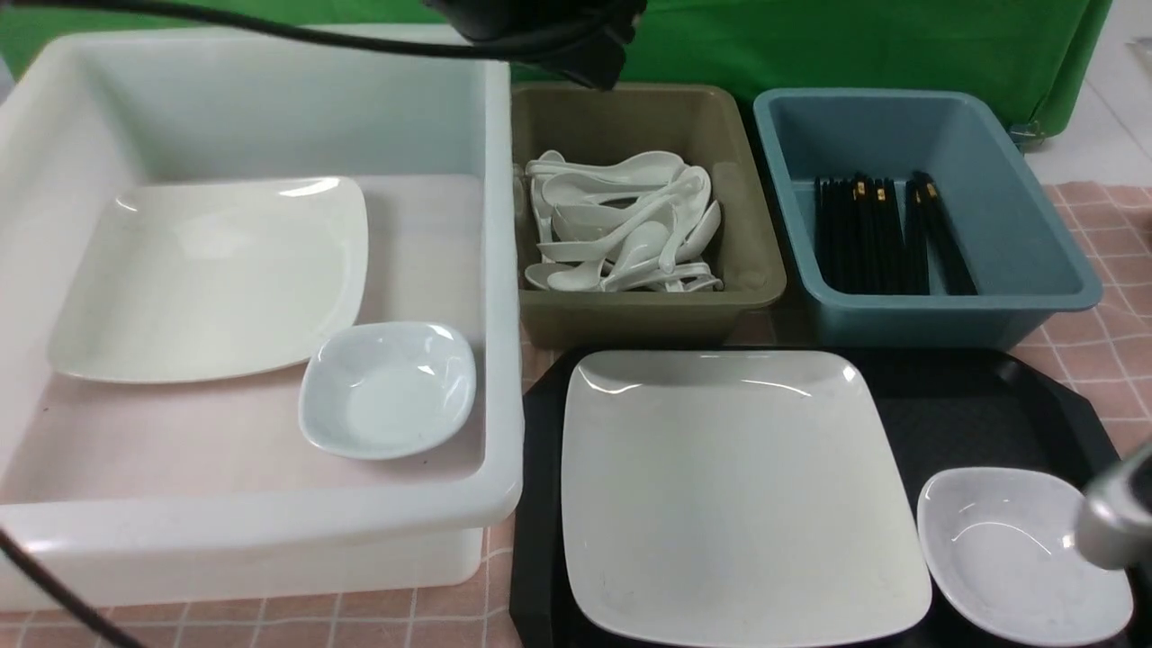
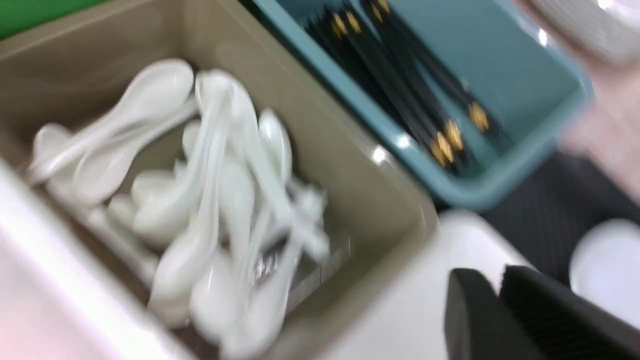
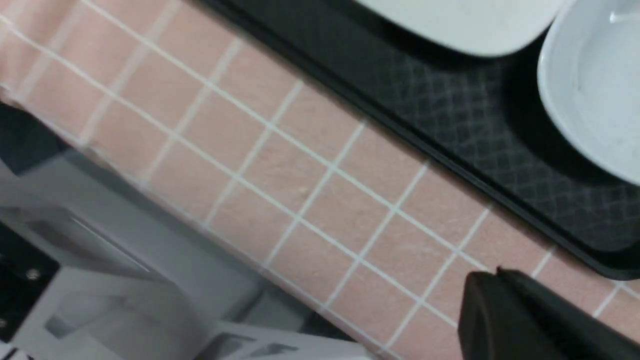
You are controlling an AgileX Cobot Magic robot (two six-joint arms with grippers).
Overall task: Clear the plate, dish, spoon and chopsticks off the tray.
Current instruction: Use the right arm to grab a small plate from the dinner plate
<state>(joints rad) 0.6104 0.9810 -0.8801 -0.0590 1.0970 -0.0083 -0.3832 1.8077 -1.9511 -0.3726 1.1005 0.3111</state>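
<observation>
So here's where we're at: the black tray (image 1: 990, 405) sits at the near right on the pink checked cloth (image 1: 1107, 333). The big square plate (image 1: 738, 495) lies flat on it, and the small dish (image 1: 1008, 558) is just beside the plate's right edge, also on the tray.

Behind the tray, the olive bin (image 1: 747, 234) holds a heap of white soup spoons (image 1: 621, 225). The blue bin (image 1: 1017, 198) next to it holds black chopsticks (image 1: 877, 234) lying side by side.

The white tub (image 1: 504, 270) on the left has another plate (image 1: 216, 279) and another dish (image 1: 387, 387) in it.

The left gripper (image 2: 492, 280) hangs over the olive bin's near corner, fingers pressed together, holding nothing. The right gripper (image 3: 487, 290) is pinched closed too, also carrying nothing. It's over the cloth just outside the tray's rim, near the dish.
</observation>
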